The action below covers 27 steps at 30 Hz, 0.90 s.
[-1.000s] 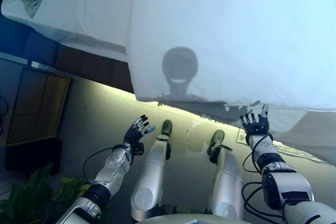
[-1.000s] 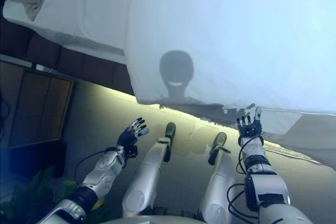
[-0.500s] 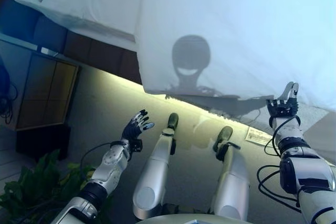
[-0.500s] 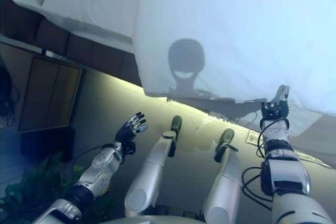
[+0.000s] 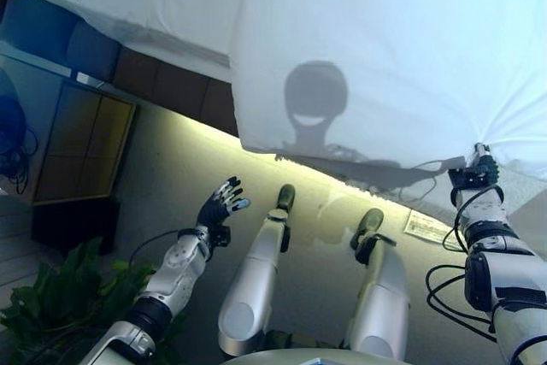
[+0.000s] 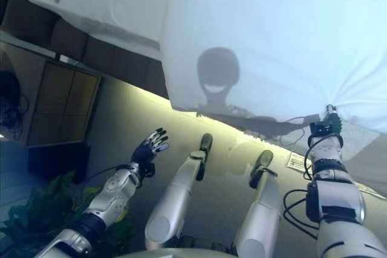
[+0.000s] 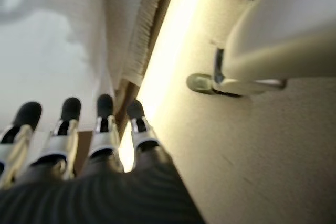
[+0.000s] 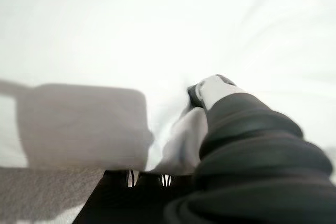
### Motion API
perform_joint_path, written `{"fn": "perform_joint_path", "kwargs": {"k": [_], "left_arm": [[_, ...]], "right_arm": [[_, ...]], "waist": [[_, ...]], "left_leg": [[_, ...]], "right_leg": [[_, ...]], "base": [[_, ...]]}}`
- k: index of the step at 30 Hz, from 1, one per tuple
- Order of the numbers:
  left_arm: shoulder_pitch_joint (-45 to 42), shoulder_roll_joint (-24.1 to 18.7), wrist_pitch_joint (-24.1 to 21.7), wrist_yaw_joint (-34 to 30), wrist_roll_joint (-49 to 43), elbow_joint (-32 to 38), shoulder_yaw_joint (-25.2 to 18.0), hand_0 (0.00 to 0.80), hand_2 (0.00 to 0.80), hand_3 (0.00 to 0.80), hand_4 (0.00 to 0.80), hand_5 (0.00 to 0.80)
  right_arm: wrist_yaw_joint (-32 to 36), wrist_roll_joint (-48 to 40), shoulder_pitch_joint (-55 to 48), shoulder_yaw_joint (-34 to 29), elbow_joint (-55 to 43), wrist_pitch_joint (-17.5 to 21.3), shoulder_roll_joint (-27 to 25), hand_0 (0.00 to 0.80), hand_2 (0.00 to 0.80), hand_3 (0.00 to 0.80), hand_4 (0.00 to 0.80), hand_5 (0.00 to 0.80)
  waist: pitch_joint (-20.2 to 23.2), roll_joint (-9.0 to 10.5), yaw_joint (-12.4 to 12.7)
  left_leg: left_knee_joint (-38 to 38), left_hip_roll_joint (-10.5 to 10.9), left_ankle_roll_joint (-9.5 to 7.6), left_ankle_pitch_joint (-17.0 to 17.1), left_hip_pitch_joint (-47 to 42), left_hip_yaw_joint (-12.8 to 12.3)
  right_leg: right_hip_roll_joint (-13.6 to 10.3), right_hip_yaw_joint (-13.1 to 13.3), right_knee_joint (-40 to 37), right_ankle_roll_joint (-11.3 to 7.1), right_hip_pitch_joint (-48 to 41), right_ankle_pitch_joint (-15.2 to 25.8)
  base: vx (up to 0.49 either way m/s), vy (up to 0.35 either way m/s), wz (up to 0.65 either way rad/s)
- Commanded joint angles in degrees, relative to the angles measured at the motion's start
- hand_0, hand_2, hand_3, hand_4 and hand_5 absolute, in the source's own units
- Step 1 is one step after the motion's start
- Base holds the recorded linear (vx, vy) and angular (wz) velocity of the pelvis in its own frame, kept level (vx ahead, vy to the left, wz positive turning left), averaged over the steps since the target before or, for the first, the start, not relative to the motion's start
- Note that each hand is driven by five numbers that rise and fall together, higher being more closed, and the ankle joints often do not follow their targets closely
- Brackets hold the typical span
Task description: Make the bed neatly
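right hand (image 5: 475, 168): at the sheet's hanging lower edge, fingers curled into the cloth; folds fan out from the pinch, so it seems to have hold of the hem.
left hand (image 5: 219, 207): fingers straight and spread, holding nothing, over the floor (image 5: 171, 185), well apart from the bed.
risk: a one-handed pull may drag the sheet askew or off the mattress; the small pinch may slip if the tug is sharp.
sheet (image 5: 385, 49): white, smooth over the bed top, draped over the near edge, creased only around the grip.
mattress (image 5: 145, 6): bare white at the left end, sheet's side edge ending beside it.
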<state>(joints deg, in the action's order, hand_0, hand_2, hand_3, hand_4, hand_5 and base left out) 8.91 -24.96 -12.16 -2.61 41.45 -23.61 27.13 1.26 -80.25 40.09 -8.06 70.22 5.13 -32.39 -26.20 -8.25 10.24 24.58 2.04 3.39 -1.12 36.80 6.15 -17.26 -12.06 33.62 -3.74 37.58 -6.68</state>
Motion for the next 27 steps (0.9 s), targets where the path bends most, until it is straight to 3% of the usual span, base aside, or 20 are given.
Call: {"fn": "perform_joint_path", "kwargs": {"k": [1,8,13,17,20,27], "left_arm": [[-2.09,-0.78,-2.1,1.68,-1.77,3.11,-0.97,0.0,0.0,0.0,0.0,0.0],[0.12,-0.62,-1.35,11.49,-13.62,3.47,0.93,0.0,0.0,0.0,0.0,0.0],[0.99,1.21,0.1,12.78,-14.77,2.41,2.2,0.0,0.0,0.0,0.0,0.0],[-0.17,4.66,4.52,7.59,-4.74,0.72,1.39,0.0,0.0,0.0,0.0,0.0],[-1.7,9.85,10.22,0.59,8.16,-3.46,1.48,0.0,0.0,0.0,0.0,0.0],[-2.38,16.02,20.74,-3.64,29.09,-7.09,6.76,0.0,0.0,0.0,0.0,0.0]], "right_arm": [[3.44,3.83,-3.46,2.31,-5.3,1.9,2.15,0.8,0.8,0.8,0.8,0.8],[0.78,-0.22,-8.45,5.55,-14.88,2.82,10.68,0.8,0.8,0.8,0.8,0.8],[-3.93,1.52,-11.68,10.51,-25.16,3.32,15.0,0.8,0.8,0.8,0.8,0.8],[-5.83,3.79,-15.14,12.75,-30.76,4.28,18.09,0.8,0.8,0.8,0.8,0.8],[-7.44,6.8,-16.57,13.77,-33.19,4.07,19.86,0.8,0.8,0.8,0.8,0.8],[-11.58,7.68,-14.98,15.69,-35.11,3.69,20.11,0.8,0.8,0.8,0.8,0.8]], "waist": [[3.3,1.08,0.55],[6.29,3.17,-0.32],[9.37,5.16,-1.54],[11.96,6.13,-2.38],[13.28,6.64,-2.91],[13.22,7.64,-3.81]], "left_leg": [[-2.32,-3.09,-1.4,3.7,-0.92,-1.35],[-8.85,-4.38,-0.79,3.89,-10.2,-0.88],[-14.52,-5.53,-0.38,4.78,-17.3,-1.25],[-17.25,-6.19,-0.23,5.18,-21.74,-1.99],[-18.44,-7.2,0.16,4.65,-25.62,-2.58],[-19.01,-9.09,0.58,4.3,-28.55,-2.78]], "right_leg": [[-1.68,1.14,-8.31,-4.13,-4.25,9.32],[-0.45,0.24,-17.02,-4.48,-13.94,11.27],[0.76,0.59,-23.66,-4.66,-20.92,13.29],[1.34,0.92,-27.02,-4.61,-25.4,14.16],[1.87,0.97,-28.5,-4.54,-29.13,13.87],[2.55,1.33,-29.54,-4.59,-31.92,13.81]], "base": [[0.041,0.017,-0.04],[0.064,-0.002,-0.1],[0.08,-0.013,-0.1],[0.111,-0.005,-0.02],[0.123,-0.024,-0.01],[0.072,-0.073,-0.03]]}}
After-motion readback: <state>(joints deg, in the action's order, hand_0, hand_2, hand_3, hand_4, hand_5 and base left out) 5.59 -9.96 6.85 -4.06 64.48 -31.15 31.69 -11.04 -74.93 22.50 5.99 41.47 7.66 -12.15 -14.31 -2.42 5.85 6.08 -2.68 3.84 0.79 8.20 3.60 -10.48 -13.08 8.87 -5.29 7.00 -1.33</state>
